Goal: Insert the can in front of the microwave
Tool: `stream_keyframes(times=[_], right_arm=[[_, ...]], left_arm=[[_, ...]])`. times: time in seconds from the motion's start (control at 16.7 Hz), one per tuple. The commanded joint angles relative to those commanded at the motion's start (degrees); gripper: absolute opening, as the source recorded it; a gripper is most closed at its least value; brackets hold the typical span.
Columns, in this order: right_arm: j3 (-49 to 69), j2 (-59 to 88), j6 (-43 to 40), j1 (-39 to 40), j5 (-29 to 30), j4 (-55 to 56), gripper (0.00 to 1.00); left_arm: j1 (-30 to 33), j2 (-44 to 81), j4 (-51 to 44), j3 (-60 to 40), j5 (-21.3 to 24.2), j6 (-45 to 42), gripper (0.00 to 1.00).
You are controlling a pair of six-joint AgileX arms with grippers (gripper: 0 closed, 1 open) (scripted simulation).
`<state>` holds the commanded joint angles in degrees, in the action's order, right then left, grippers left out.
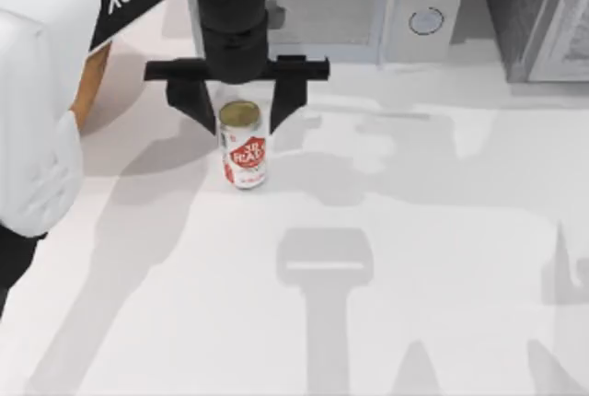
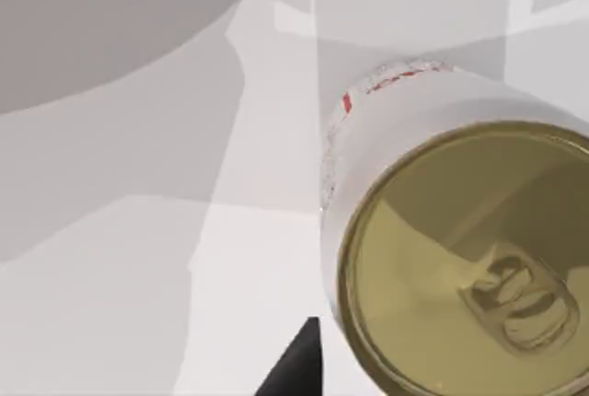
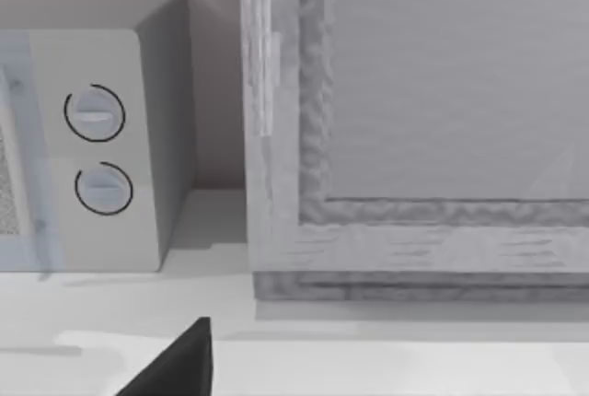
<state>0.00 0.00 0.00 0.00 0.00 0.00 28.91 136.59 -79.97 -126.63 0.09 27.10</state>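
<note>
White table [image 1: 414, 258] carries the can [image 1: 244, 145] upright, just in front of the microwave [image 1: 368, 5]. I have my left hand [image 1: 236, 110] released, fingers straddling the can's top without touching. Withdrawing off-centre could clip and topple it.

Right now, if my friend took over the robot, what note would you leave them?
Left claw: open, fingers either side of the can, just above its gold top; it is not gripping.
Right arm: parked; its wrist view looks at the microwave's knobs and the darker grey appliance beside it.
Can: standing upright on the white table, a little in front of the microwave, toward the table's left.
Done: the can looks placed in front of the microwave.
Left: probably just lift the left claw clear without knocking the can over.
</note>
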Motion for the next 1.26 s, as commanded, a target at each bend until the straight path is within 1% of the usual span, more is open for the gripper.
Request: stream_keyframes(times=[0.12, 0.18, 0.72, 0.84, 1.08, 1.26], right_arm=[[0.0, 0.0, 0.0, 0.0, 0.0, 0.0, 1.0], [0.0, 0.0, 0.0, 0.0, 0.0, 0.0, 1.0], [0.0, 0.0, 0.0, 0.0, 0.0, 0.0, 1.0], [0.0, 0.0, 0.0, 0.0, 0.0, 0.0, 1.0], [0.0, 0.0, 0.0, 0.0, 0.0, 0.0, 1.0], [0.0, 0.0, 0.0, 0.0, 0.0, 0.0, 1.0]], left_arm=[[0.0, 0.0, 0.0, 0.0, 0.0, 0.0, 0.98], [0.0, 0.0, 0.0, 0.0, 0.0, 0.0, 1.0], [-0.1, 0.1, -0.2, -0.2, 0.0, 0.0, 1.0], [-0.1, 0.7, -2.2, -2.4, 0.0, 0.0, 1.0], [0.0, 2.2, -9.0, -11.5, 0.0, 0.1, 1.0], [-0.1, 2.6, -11.2, -13.9, 0.0, 0.0, 1.0]])
